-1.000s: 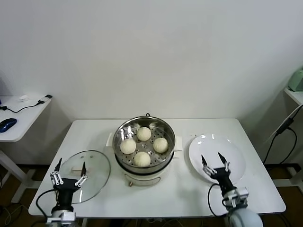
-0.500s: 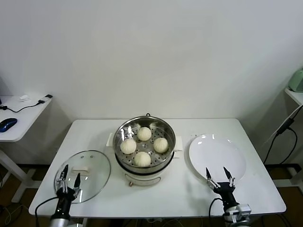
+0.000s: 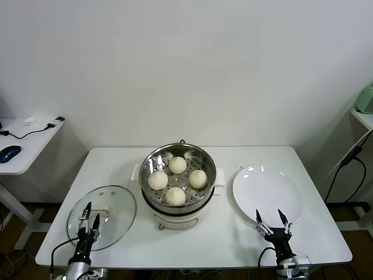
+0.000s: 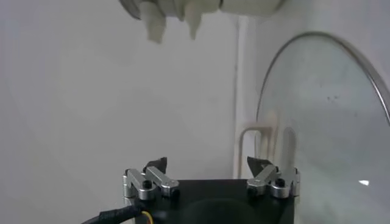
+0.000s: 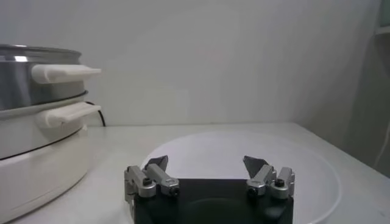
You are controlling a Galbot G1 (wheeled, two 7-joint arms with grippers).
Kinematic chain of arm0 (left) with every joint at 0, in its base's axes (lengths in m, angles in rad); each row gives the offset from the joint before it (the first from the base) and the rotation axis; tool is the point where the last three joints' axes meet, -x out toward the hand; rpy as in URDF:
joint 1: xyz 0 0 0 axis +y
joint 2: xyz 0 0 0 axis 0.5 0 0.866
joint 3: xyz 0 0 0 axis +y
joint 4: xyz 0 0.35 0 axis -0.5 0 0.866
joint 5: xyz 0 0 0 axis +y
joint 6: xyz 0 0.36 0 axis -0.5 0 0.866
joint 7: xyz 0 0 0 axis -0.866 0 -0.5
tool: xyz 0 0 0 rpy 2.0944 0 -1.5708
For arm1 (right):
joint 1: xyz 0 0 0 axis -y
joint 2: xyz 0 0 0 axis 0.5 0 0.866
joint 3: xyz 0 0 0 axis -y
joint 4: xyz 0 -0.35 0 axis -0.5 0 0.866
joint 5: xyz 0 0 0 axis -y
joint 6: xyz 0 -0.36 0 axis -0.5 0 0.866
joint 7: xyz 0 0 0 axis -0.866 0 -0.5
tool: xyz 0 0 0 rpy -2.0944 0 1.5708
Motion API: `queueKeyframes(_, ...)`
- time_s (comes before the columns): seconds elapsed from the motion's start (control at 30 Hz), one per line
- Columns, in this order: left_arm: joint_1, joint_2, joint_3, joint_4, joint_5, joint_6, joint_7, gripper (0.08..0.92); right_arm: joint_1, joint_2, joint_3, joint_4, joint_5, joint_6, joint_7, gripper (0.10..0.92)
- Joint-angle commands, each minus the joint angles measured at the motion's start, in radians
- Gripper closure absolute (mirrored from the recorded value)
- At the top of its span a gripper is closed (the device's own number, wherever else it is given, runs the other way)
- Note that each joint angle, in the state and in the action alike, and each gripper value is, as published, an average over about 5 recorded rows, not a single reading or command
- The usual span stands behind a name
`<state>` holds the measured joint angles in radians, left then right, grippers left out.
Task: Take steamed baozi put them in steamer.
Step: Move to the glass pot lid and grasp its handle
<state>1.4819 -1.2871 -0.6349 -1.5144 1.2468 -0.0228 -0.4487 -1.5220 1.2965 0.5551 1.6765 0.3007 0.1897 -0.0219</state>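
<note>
Head view: four smooth, domed cream-white steamed baozi (image 3: 177, 180) sat on the perforated tray inside the round shiny stainless-steel steamer (image 3: 178, 184) at mid-table.

Left wrist view: left gripper (image 4: 210, 165) spread, empty — beside the round glass lid (image 4: 323, 128).

Right wrist view: right gripper (image 5: 210, 163) spread, empty — over the flat white plate (image 5: 317, 176).

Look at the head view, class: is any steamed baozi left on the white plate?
No. The white plate is bare, and all four steamed baozi sit on the perforated tray inside the steamer.
</note>
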Motion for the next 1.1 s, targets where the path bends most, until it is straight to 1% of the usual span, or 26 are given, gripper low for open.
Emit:
queueKeyframes(0.03,-0.068,0.006,0.003,0.066,0.055,0.023,0.009,0.177,-0.007,0.008,0.006,0.001,-0.003,0.001,0.002,0.203)
queueKeyframes(0.3,-0.106,0.008,0.01,0.094,0.058,0.033,0.022,0.177,-0.012,0.013,0.004,-0.005,-0.005,0.005,-0.001,0.203)
queueKeyframes(0.4,-0.109,0.008,0.013,0.091,0.058,0.036,0.026,0.202,-0.012,0.016,0.004,-0.006,-0.005,0.006,-0.001,0.203)
queueKeyframes(0.63,-0.108,0.013,0.012,0.125,0.076,0.029,0.028,0.389,-0.012,0.017,0.002,-0.004,-0.008,0.007,-0.008,0.203)
queueKeyframes(0.87,-0.121,0.016,0.011,0.184,0.094,0.007,-0.005,0.597,-0.014,0.016,0.002,0.008,-0.011,0.0,-0.006,0.203)
queueKeyframes(1.1,-0.116,0.018,0.009,0.179,0.089,0.003,-0.013,0.796,-0.014,0.016,-0.002,0.021,-0.016,-0.005,-0.005,0.203)
